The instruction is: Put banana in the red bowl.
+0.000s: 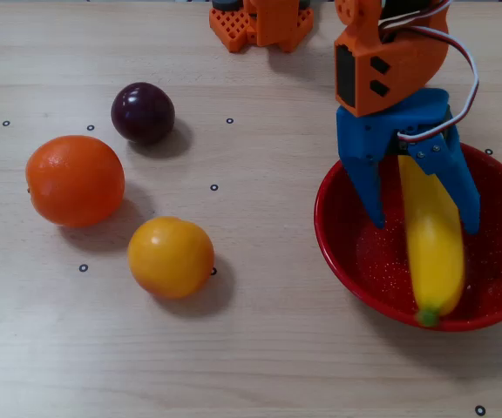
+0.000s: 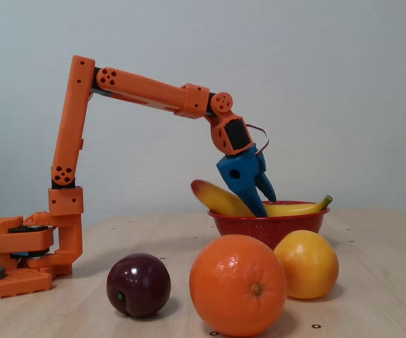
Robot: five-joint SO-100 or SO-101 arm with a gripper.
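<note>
A plain robotics test bench: pale wood-grain bench (image 1: 260, 366) dotted with small black ring markers (image 1: 214, 187), blank grey-white wall (image 2: 330, 84) behind, orange 3D-printed arm (image 2: 143, 88).

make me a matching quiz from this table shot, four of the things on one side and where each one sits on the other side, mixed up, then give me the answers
Places as the overhead view shows them.

1. banana
2. dark purple fruit
3. big orange
4. yellow-orange fruit

A. farthest left on the table
B. lying in the red bowl
C. nearest the bottom edge, of the three loose fruits
D. nearest the top edge, of the three loose fruits

Pairs: 1-B, 2-D, 3-A, 4-C
</note>
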